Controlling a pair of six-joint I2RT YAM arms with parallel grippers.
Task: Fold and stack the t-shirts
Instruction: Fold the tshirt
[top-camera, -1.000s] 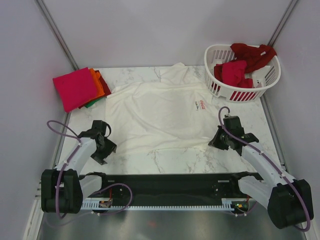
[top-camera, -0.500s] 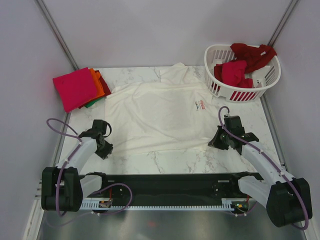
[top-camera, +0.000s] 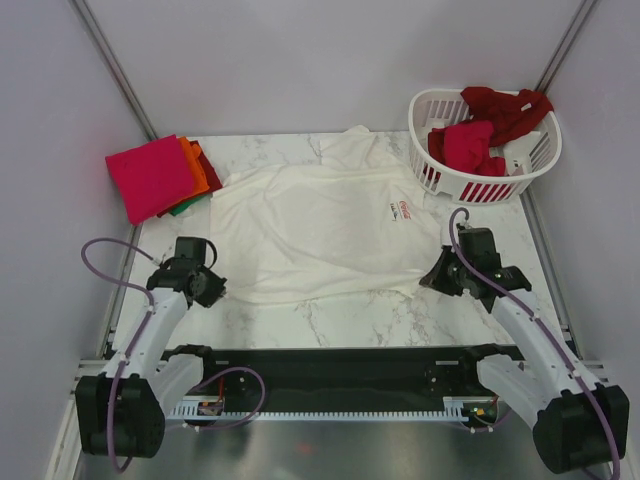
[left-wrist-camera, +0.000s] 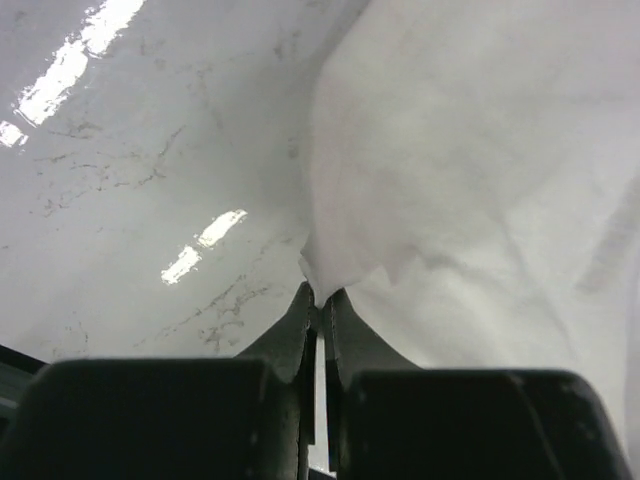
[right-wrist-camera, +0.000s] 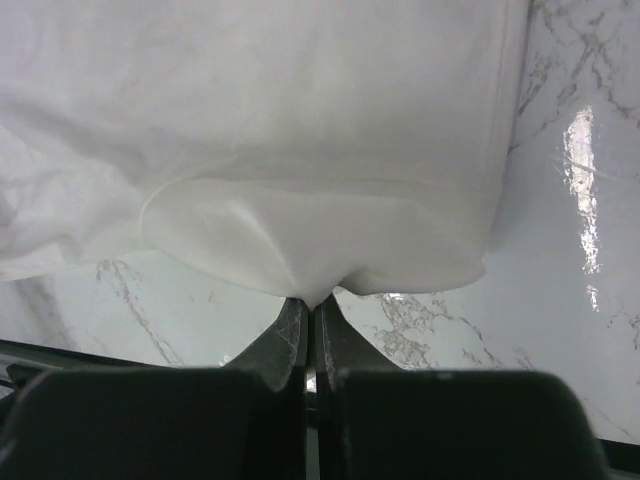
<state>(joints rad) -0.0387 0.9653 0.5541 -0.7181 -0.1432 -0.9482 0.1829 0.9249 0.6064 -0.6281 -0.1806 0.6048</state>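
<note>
A cream-white t-shirt with a small red chest logo lies spread flat in the middle of the marble table. My left gripper is shut on its near left hem corner. In the left wrist view the cloth bunches right at that gripper's closed tips. My right gripper is shut on the near sleeve. The right wrist view shows the sleeve pinched at that gripper's tips. A folded stack sits at the back left: magenta-pink on top, with orange and green edges showing.
A white slatted laundry basket stands at the back right, holding crumpled red t-shirts, one of them draped over its far rim. Bare marble lies between the shirt's hem and the black rail at the near edge.
The left gripper went from open beside the hem to shut on the near left corner. The right arm rose slightly, still holding the sleeve, and the hem now lies straighter.
</note>
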